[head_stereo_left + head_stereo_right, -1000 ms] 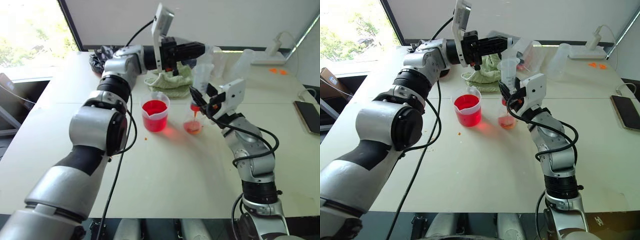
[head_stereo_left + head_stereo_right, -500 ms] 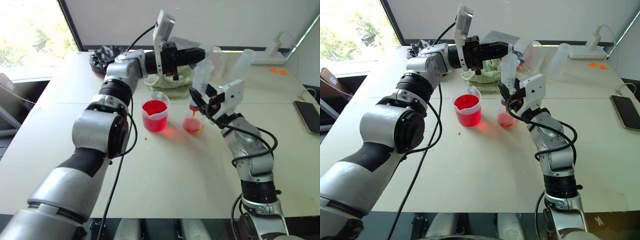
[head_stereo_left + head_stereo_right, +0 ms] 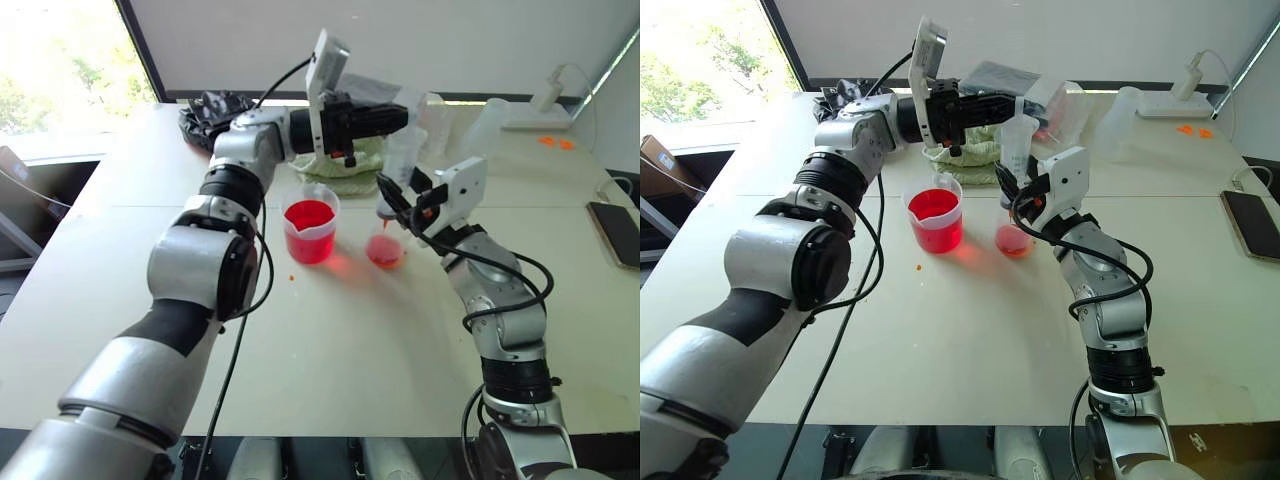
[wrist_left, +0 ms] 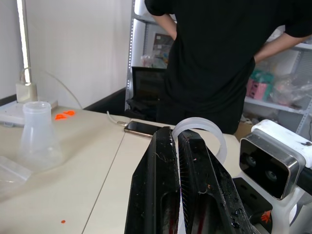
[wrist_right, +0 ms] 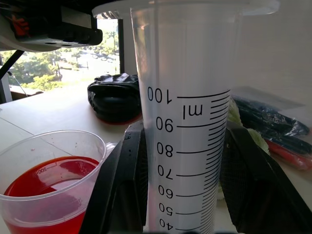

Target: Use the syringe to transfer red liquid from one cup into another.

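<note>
Counting the task's things gives one syringe [image 3: 1017, 140], one spouted beaker [image 3: 936, 215] and one small cup [image 3: 1012, 236], all near the middle of the counter [image 3: 970, 330]. Red liquid [image 3: 934, 208] fills the beaker well over halfway, and a shallower pool lies in the small cup just beside it. The syringe stands upright over the small cup, its orange tip pointing down into the cup's mouth. The right end effector [image 3: 1015, 192] is clamped on the syringe's barrel low down, one black finger on each side; the right wrist view shows the printed scale between those fingers [image 5: 122, 180]. The left end effector [image 3: 1018, 103] reaches across from the left at the syringe's top, its fingers pressed together on the plunger's flat handle, whose round rim arcs behind them in the left wrist view. Behind the cups lie one crumpled green cloth [image 3: 965, 152] and one black bundle [image 3: 845, 97]. Farther right stand clear containers [image 3: 1122, 120], one phone [image 3: 1249, 222] and a few orange crumbs [image 3: 1190, 129]. One person in black [image 4: 214, 53] stands beyond the counter.
</note>
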